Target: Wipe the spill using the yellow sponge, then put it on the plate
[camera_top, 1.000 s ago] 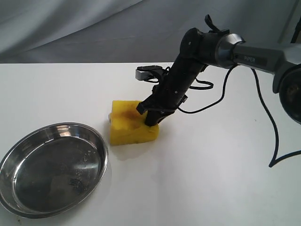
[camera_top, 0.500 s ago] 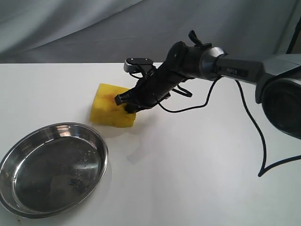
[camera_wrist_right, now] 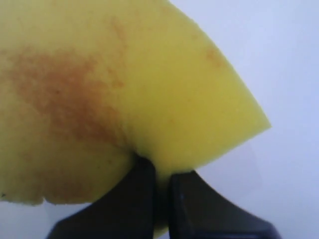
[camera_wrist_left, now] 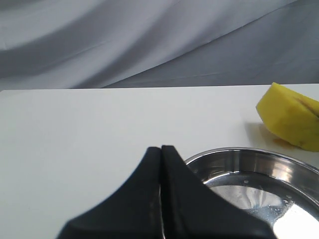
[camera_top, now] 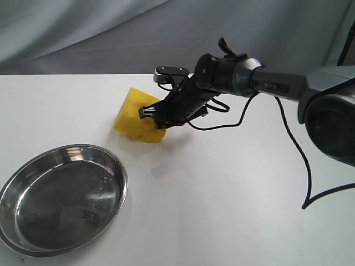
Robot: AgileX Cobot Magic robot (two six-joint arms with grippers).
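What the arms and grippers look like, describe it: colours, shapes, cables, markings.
The right arm has a grey metallic tube with small white lettering, too small to read, then a black wrist section and a black right gripper. A thin black cable loops beside it; a small grey-topped camera sits at the wrist. The left gripper shows two matte black, wedge-shaped fingers.

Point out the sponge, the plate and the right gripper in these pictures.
sponge (camera_top: 133,117): exterior view, yellow side face.
plate (camera_top: 121,174): exterior view, rim nearest the sponge.
right gripper (camera_wrist_right: 159,172): right wrist view, between fingertips clamping the sponge.
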